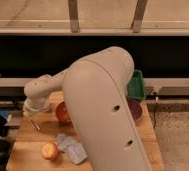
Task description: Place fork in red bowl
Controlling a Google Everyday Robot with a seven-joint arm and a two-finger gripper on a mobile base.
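Note:
My gripper (33, 114) is at the left of the wooden table, at the end of the white wrist. It is shut on the fork (35, 124), a thin silver utensil that hangs slanted below it, just above the tabletop. The red bowl (62, 112) stands right next to it on the right, partly hidden behind my big white arm. The fork is outside the bowl, to its left.
My large white arm (105, 115) hides the middle of the table. A purple bowl (136, 109) peeks out at the right, with a green tray (137, 85) behind it. An orange fruit (49, 151) and a crumpled grey cloth (71, 148) lie at the front left. The table (23, 145) ends close on the left.

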